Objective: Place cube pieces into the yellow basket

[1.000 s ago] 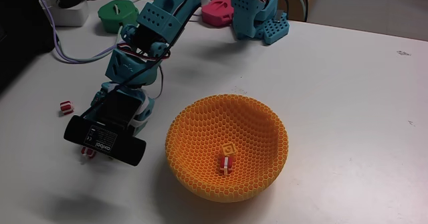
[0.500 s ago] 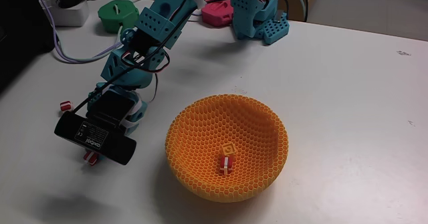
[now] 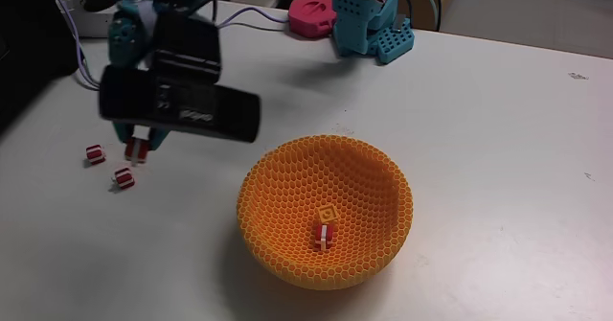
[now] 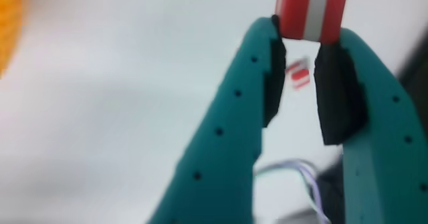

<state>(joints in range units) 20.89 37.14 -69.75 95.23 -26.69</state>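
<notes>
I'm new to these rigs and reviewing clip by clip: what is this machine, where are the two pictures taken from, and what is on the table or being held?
It is a small teal robot arm with a two-finger gripper. The fixed view looks down at the white table; the wrist view rides on the gripper. The fingertips pinch a tiny red-and-white striped cube, lifted off the table. Two more striped cubes lie on the table. The large orange honeycomb-mesh basket holds an orange-yellow cube and another striped cube.

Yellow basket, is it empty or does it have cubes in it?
Not empty: the yellow basket holds an orange-yellow cube and a striped cube.
</notes>
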